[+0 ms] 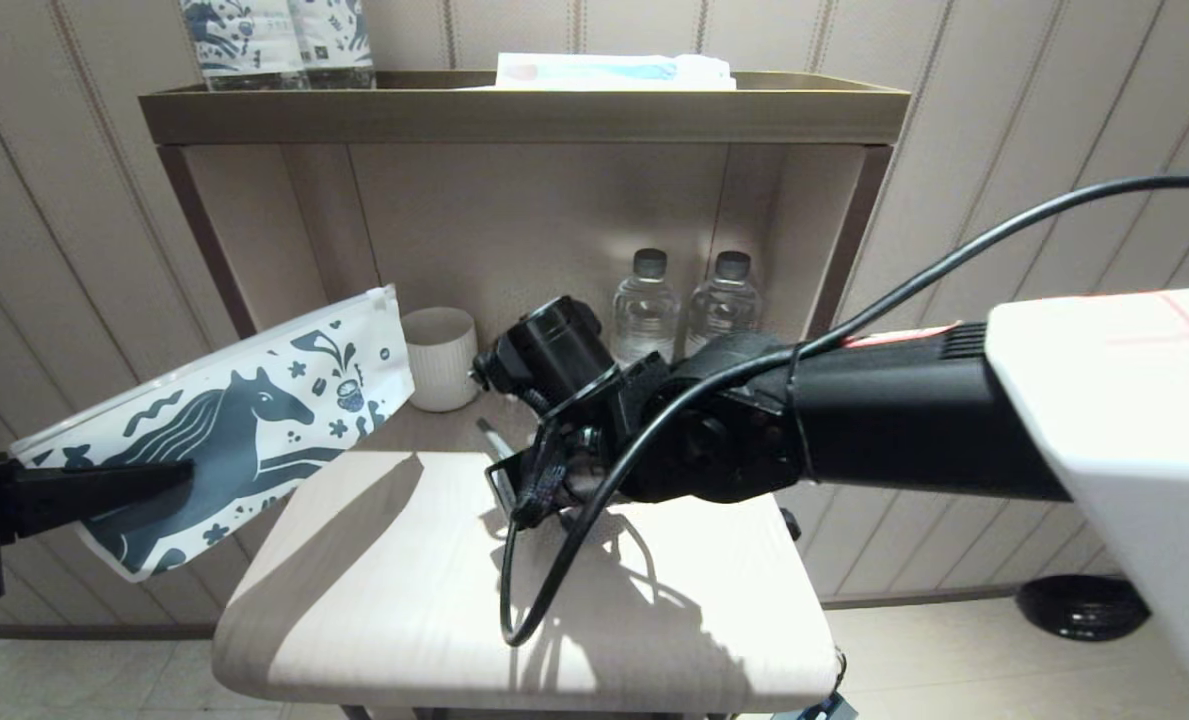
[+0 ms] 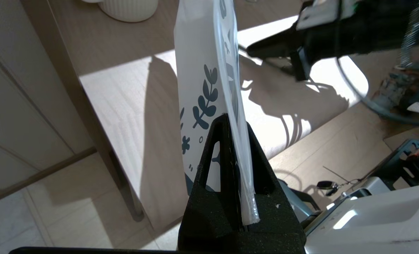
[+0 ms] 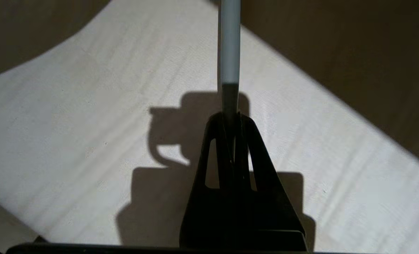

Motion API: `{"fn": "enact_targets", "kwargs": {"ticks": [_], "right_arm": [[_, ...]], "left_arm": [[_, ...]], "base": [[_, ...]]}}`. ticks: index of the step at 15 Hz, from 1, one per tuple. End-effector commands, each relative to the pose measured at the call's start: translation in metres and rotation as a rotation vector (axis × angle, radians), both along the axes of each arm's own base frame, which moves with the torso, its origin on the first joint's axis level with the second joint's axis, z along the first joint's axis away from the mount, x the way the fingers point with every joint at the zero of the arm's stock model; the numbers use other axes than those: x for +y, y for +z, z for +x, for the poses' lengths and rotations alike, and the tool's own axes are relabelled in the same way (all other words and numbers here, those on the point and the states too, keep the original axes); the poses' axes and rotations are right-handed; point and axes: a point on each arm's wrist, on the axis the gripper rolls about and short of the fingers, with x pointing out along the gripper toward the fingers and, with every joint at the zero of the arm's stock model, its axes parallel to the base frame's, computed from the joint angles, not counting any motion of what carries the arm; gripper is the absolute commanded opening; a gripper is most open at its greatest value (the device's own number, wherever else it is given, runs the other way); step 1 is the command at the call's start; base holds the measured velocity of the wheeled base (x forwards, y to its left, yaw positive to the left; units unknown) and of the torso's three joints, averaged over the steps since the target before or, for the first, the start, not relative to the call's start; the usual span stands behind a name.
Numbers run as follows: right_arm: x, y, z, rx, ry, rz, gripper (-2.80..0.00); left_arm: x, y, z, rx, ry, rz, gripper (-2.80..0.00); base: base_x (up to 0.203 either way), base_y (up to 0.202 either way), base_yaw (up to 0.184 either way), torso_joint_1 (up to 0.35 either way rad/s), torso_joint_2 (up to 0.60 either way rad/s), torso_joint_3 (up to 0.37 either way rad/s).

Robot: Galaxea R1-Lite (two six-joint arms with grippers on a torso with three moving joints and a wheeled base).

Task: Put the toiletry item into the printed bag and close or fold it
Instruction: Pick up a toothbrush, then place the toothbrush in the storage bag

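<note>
Head view: my left gripper holds the pouch up left of the table, w/ its mouth facing up.

Left wrist view: jaws clamped on the pouch edge.

Right wrist view: my right gripper is pinched on the toothbrush. Aim it lengthwise at the mouth; seal may need parting first.
</note>
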Motion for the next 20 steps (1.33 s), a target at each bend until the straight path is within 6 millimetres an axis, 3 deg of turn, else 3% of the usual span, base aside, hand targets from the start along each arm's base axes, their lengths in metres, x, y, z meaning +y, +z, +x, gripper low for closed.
{"fn": "enact_targets", "kwargs": {"ticks": [1,8,12,15,20], "right_arm": [[-0.015,0.035,-0.012,-0.036,-0.004,0.04,-2.8],[-0.044,0.073,-0.032,-0.092,-0.042,0.072,-2.8],[-0.083,0.108,-0.063,-0.141,-0.01,0.048,-2.8],[-0.121,0.124,-0.081,-0.133,0.03,-0.094,-2.8],[-0.131,0.135,-0.09,-0.184,0.125,-0.166,-2.8]], "left_arm": [[-0.001,0.001,-0.005,-0.002,-0.004,-0.002,-2.8],[-0.002,0.003,-0.01,0.004,0.006,-0.024,-2.8],[-0.009,0.007,-0.007,-0.032,-0.137,-0.045,-2.8],[-0.021,0.001,0.0,-0.148,-0.298,0.094,-2.8],[-0.037,-0.025,0.037,-0.282,-0.46,0.449,-2.8]], "base": [[0.0,0.0,0.0,0.0,0.0,0.0],[0.0,0.0,0.0,0.0,0.0,0.0],[0.0,0.0,0.0,0.0,0.0,0.0],[0.0,0.0,0.0,0.0,0.0,0.0],[0.0,0.0,0.0,0.0,0.0,0.0]]}}
